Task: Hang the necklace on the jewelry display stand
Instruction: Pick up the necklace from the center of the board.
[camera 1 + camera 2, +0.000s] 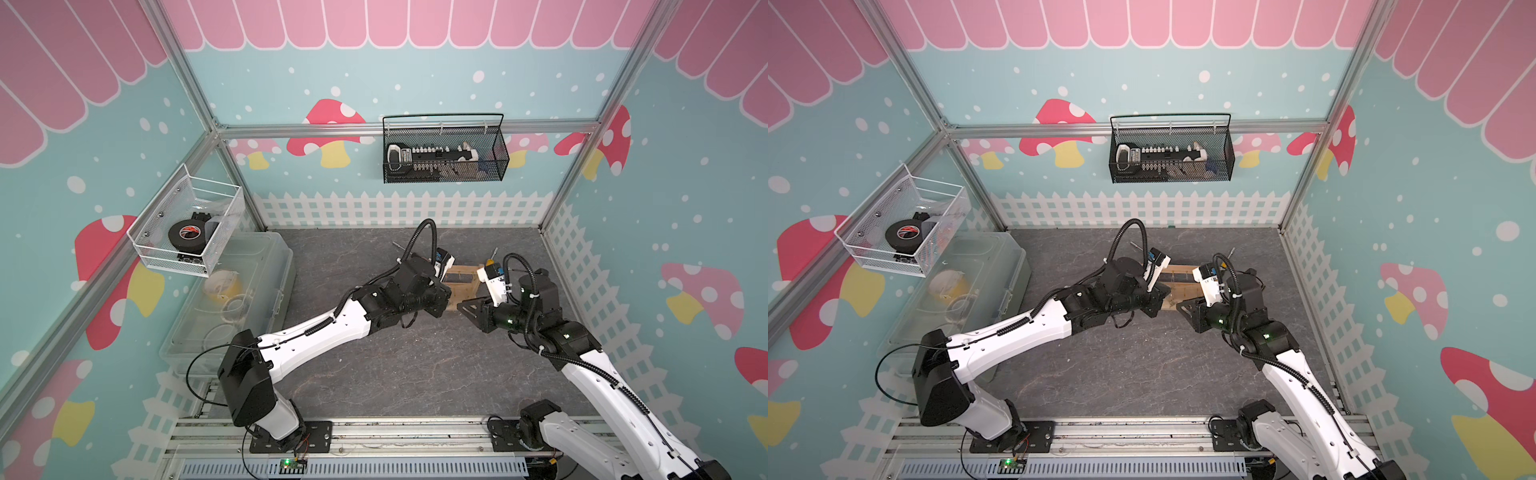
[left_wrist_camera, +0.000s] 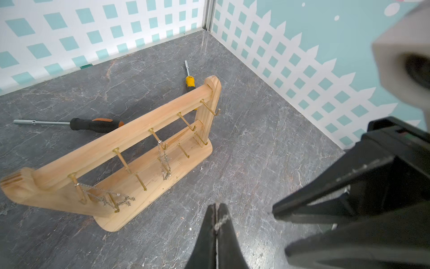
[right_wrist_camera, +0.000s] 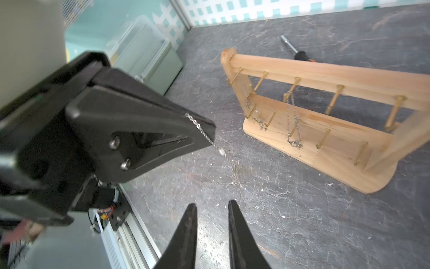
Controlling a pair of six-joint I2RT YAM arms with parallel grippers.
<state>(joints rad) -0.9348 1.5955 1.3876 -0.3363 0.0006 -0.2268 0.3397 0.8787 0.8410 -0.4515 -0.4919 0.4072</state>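
Near the stand (image 2: 130,137), pinching the necklace (image 3: 199,128) in the left gripper (image 2: 217,206), with the right gripper (image 3: 213,205) spread and empty. Carrying step. Next, lift it gently over a free peg (image 2: 186,121).

The left gripper (image 2: 217,206) is pinched closed on a thin silver necklace (image 2: 220,224). Ahead, the jewelry display stand (image 2: 130,137) stands upright on the grey table (image 2: 256,151), toward its corner. A middle chain (image 2: 164,163) dangles from a top-bar peg; an end chain (image 2: 104,195) drapes across the end pegs. Behind the stand lie a black-and-orange nut driver (image 2: 95,124) and a yellow-handled nut driver (image 2: 190,81).
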